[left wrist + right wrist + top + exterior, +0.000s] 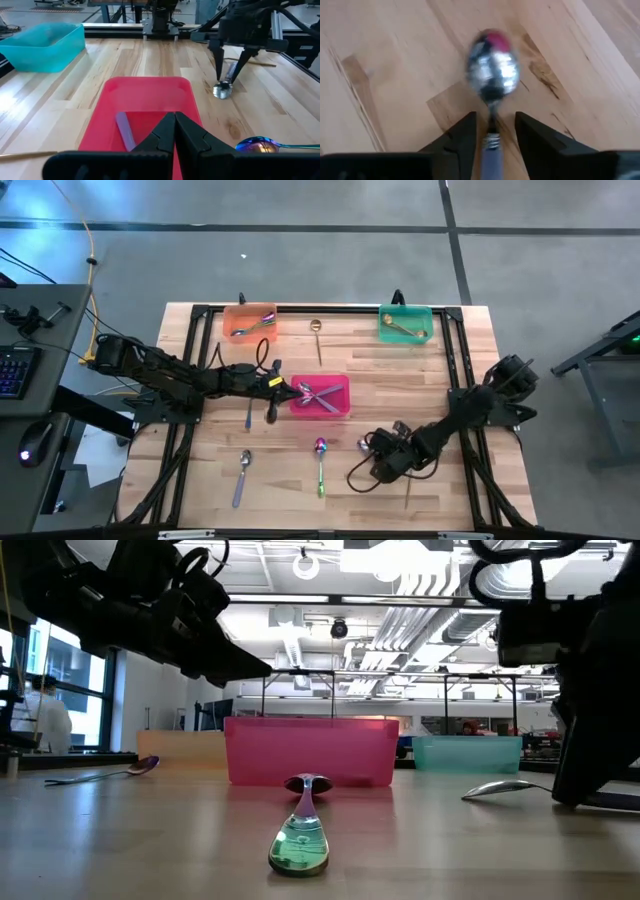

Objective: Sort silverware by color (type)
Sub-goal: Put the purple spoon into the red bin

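Right end effector (492,131) low over table (440,380), fingers spread, straddling lilac-handled silver spoon (492,75) lying flat: lined up for pinch, not yet gripping. Left end effector (175,131) pressed together, empty, hovering at pink bin (322,396), likely drop point.

Silver spoon (492,75), bowl blurred, lilac handle apparently between parted tool (494,131) fingers; wooden table (385,65) beneath.

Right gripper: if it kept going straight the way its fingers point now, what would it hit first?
The right gripper stands open, its fingers either side of the lilac handle of a silver spoon lying on the table. Straight on, it would probably meet that spoon and the wood beneath it first; how much gap remains is unclear.
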`<action>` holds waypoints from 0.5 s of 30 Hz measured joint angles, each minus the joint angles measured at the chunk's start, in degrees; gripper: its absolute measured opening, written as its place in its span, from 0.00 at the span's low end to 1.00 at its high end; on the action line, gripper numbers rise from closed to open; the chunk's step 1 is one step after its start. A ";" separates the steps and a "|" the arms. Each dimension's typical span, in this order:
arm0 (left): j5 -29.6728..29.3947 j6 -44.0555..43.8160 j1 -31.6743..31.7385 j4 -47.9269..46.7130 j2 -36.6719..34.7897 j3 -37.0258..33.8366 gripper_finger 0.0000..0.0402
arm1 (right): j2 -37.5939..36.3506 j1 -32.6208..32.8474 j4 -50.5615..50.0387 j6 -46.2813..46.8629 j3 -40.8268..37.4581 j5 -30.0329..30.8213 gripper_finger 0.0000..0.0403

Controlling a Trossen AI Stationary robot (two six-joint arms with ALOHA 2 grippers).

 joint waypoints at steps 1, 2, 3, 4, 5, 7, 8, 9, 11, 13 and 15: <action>-0.58 0.01 -0.38 0.00 0.00 0.00 0.00 | 0.54 0.11 0.16 -0.80 0.09 0.86 0.30; -1.13 0.01 -0.75 0.00 0.00 0.00 0.00 | 0.87 0.17 0.51 -1.12 0.11 1.25 0.28; -1.61 0.02 -1.14 0.00 0.00 0.00 0.00 | 1.16 0.13 0.98 -1.40 0.11 1.31 0.26; -1.86 0.02 -1.45 0.00 0.00 0.00 0.00 | 1.53 0.22 1.60 -1.87 0.11 1.44 0.23; -2.10 0.01 -1.77 0.00 0.00 0.00 0.00 | 1.62 0.24 2.07 -2.37 0.14 1.78 0.21; -2.79 0.01 -2.45 0.00 0.00 0.00 0.00 | 1.71 0.28 2.65 -2.91 0.15 2.32 0.15; -3.45 0.01 -2.84 0.00 0.00 0.00 0.00 | 1.73 0.28 3.01 -3.35 0.13 2.54 0.12; -4.26 0.01 -3.28 0.00 0.00 0.00 0.00 | 1.76 0.28 3.46 -4.13 0.12 2.83 0.09; -6.14 -0.04 -4.19 0.00 0.00 0.00 0.00 | 1.79 0.27 4.42 -5.94 0.05 3.22 0.03; -7.69 -0.23 -5.14 0.00 0.00 0.00 0.00 | 1.87 0.19 5.44 -7.11 0.04 4.17 0.01; -8.22 0.10 -5.89 0.05 0.00 -0.02 0.00 | 1.99 0.17 6.07 -8.13 -0.05 5.80 0.02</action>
